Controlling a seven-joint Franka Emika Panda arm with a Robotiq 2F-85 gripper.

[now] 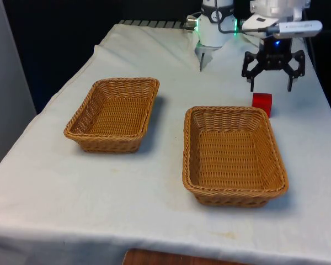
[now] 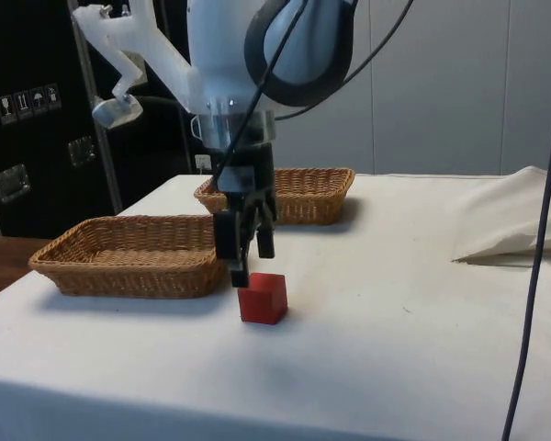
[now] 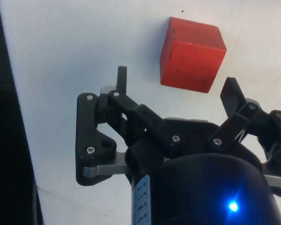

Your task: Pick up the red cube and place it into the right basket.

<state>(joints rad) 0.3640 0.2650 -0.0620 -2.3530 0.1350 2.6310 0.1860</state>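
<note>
- I see the red cube [image 1: 262, 104] on the white cloth [image 1: 154, 221], just behind the right basket [image 1: 231, 157], below my gripper [image 1: 271, 86].
- Its fingers are spread wide, holding nothing, above the cube.

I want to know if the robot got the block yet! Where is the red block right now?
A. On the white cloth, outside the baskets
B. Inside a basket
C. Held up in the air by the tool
A. The red block sits on the white cloth just behind the nearer basket, while the open tool hangs above it, not touching.
</note>
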